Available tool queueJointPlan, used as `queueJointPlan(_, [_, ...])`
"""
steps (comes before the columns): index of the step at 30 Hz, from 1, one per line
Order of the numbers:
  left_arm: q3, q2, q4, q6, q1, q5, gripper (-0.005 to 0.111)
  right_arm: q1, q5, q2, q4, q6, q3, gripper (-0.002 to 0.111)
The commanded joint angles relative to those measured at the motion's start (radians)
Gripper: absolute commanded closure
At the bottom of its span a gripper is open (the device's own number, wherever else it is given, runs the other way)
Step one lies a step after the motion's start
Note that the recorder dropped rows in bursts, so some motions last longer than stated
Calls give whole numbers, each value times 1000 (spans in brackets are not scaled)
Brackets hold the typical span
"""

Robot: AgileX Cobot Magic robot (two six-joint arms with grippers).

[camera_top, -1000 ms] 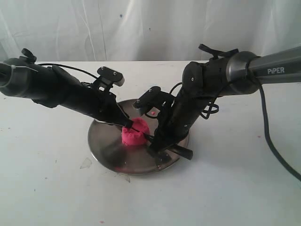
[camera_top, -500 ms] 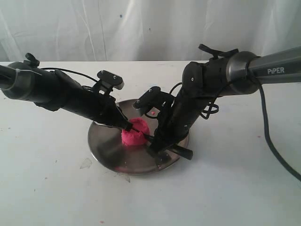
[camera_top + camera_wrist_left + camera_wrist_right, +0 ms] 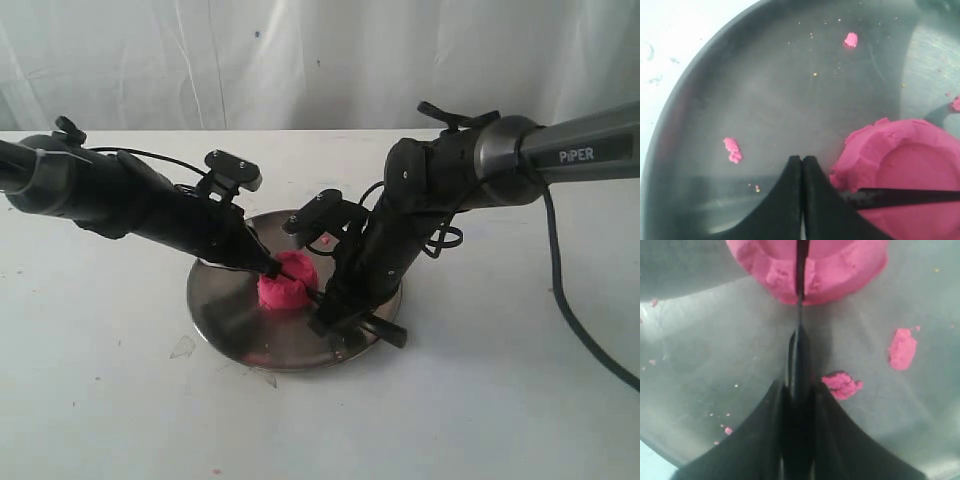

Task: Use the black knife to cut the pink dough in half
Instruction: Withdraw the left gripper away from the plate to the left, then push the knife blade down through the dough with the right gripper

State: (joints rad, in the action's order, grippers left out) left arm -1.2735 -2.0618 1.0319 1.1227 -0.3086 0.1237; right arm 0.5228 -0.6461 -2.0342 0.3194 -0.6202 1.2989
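1. One pink dough (image 3: 286,283) lump sits mid-plate on the round metal plate (image 3: 225,315), on the tabletop.
2. It looks soft and sticky, so it should yield easily.
3. Right tool (image 3: 799,385) is clamped on the black knife (image 3: 800,270), whose blade lies across the dough; the slim handle is the sensible hold.
4. Left tool (image 3: 802,162) is pressed together, tips beside the dough.

The white desk (image 3: 110,390) carries 1 round metal plate (image 3: 225,320) near its middle; a few faint specks and smudges mark the surface beside it.
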Motion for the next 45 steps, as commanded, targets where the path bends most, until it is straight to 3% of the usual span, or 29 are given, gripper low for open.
queueJointPlan(1, [27,-11,-1,3,-3,-1,107,-2,23,-5,-3,23,2,108])
queueJointPlan(11, [10,21,-1,3,-3,-1,107,-2,23,-5,-1,23,2,108])
queueJointPlan(18, [7,170,-9,3,-3,57,107,-2,21,-5,-1,34,2,108])
queueJointPlan(21, [30,257,-31,3,-3,13,107,-2,21,-5,-1,34,2,108])
queueJointPlan(25, [120,429,-42,3,34,-19,107,-2,23,-5,-1,33,2,108])
queueJointPlan(30, [296,645,-81,-4,117,190,107,-2,19,-5,-1,33,2,108])
queueJointPlan(35, [505,775,-108,-182,146,334,107,-2,15,-5,-1,33,2,108])
queueJointPlan(39, [583,775,60,-182,146,109,107,-2,9,-5,-1,33,2,108])
queueJointPlan(45, [583,775,144,-182,146,87,107,-2,-19,-5,-1,33,2,108])
